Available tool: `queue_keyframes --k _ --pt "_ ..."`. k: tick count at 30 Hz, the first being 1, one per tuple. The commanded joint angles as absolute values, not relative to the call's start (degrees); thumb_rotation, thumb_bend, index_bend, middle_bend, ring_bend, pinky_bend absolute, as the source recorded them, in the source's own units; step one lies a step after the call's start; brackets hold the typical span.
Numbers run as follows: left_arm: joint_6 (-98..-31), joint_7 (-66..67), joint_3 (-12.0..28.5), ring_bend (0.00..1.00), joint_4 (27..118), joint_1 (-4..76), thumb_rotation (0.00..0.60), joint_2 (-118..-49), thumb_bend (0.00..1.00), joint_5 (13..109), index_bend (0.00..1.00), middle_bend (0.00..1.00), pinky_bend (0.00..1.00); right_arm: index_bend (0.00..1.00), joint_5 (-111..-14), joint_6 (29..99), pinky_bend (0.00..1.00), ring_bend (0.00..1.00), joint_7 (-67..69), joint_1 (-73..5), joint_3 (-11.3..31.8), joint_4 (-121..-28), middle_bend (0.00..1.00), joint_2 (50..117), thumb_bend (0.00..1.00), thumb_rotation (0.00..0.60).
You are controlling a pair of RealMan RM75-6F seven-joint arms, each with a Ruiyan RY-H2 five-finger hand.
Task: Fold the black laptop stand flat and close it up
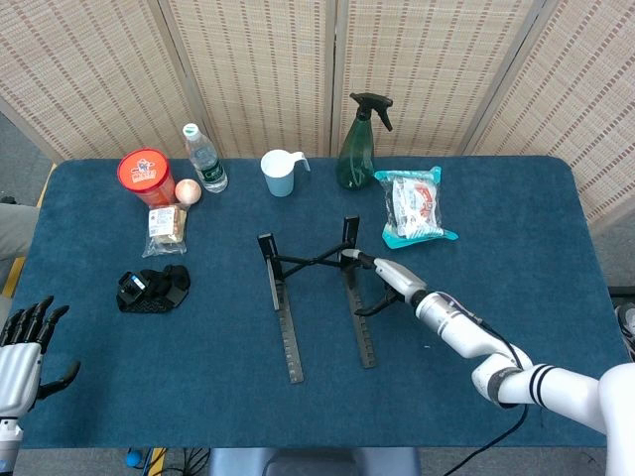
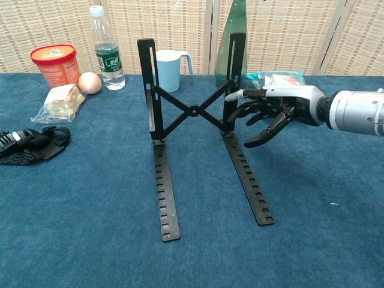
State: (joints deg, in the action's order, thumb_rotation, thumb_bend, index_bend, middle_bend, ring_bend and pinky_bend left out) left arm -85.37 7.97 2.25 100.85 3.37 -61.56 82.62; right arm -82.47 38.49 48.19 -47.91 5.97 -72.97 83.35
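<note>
The black laptop stand [image 1: 288,327] stands unfolded in the middle of the table, with two slotted rails lying flat, two uprights raised at the back and a crossed brace [image 2: 192,111] between them. My right hand [image 2: 270,111] hovers just to the right of the right upright [image 2: 235,60], holding nothing. Its fingers are spread and slightly curled, and one outstretched fingertip [image 2: 231,96] reaches the upright. The head view shows the same right hand [image 1: 387,283] beside the right rail. My left hand [image 1: 22,352] hangs off the table's front left corner, fingers apart and empty.
Along the back stand a red-lidded tub [image 1: 145,176], a water bottle [image 1: 203,159], a pale blue cup [image 1: 280,175], a green spray bottle [image 1: 357,149] and a snack packet [image 1: 414,206]. A wrapped snack [image 1: 166,226] and a black strap bundle [image 1: 152,289] lie at left.
</note>
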Motion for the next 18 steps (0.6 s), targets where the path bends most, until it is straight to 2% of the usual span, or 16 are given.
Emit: queue_keyframes --k 1,10,18 --pt "-85.46 8.0 2.19 0.01 100.91 3.24 0.6 -61.46 0.23 82.55 0.12 0.02 0.02 0.09 -86.35 41.37 0.17 0.11 50.11 -46.95 4.63 -78.88 0.28 78.74 0.01 0.6" --pt "-85.47 8.73 2.21 0.01 101.69 3.37 0.6 -61.37 0.23 82.88 0.12 0.02 0.02 0.09 -95.53 51.0 0.17 0.11 56.37 -46.28 3.39 -91.19 0.27 68.73 0.01 0.6" --pt "-85.88 9.74 2.2 0.01 102.89 3.31 0.6 -61.01 0.23 83.26 0.12 0.02 0.01 0.09 -99.81 53.53 0.14 0.11 60.3 -49.27 3.2 -93.66 0.24 68.65 0.0 0.6"
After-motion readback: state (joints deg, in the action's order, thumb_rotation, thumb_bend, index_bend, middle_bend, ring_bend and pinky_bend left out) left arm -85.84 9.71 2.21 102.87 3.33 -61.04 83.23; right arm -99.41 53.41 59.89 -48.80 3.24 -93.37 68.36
